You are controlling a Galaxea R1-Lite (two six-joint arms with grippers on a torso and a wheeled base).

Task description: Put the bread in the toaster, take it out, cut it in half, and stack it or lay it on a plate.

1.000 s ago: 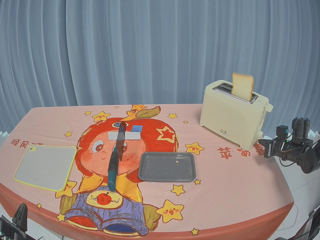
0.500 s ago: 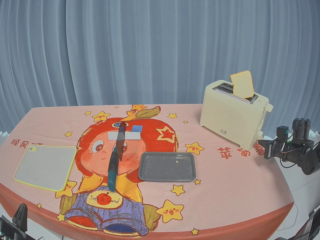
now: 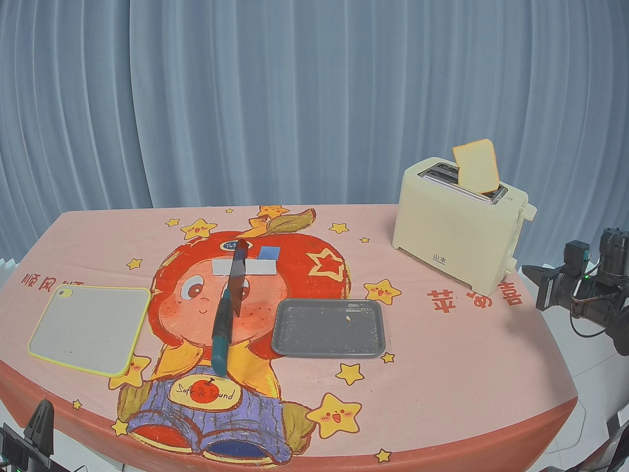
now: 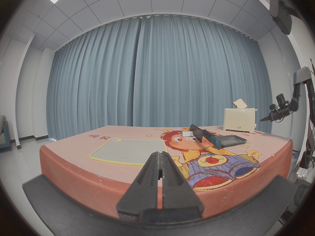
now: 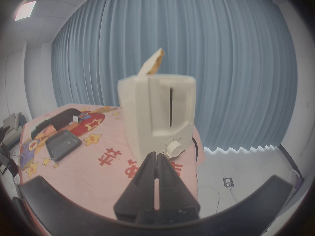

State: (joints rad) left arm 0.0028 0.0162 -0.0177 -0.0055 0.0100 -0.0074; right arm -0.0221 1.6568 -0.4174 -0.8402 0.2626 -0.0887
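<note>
A slice of bread (image 3: 476, 165) stands tilted out of the front slot of the cream toaster (image 3: 458, 227) at the table's back right. My right gripper (image 3: 526, 269) is shut and empty, off the table's right edge beside the toaster's lever side. In the right wrist view its fingers (image 5: 156, 158) point at the toaster (image 5: 160, 112) near the dial, with the bread (image 5: 151, 63) above. My left gripper (image 4: 160, 155) is shut and empty, in front of the table's front left edge, seen too in the head view (image 3: 43, 406). A grey plate (image 3: 329, 328) sits mid-table.
A knife (image 3: 226, 309) with a teal handle lies left of the plate, its blade resting on a small white block (image 3: 244, 267). A yellow-rimmed cutting board (image 3: 90, 328) lies at the front left. The toaster's cord hangs off the right side.
The bread, blurred above the slot a second ago, has settled leaning in the toaster. My right gripper has drawn back to the right, away from the toaster's side.
</note>
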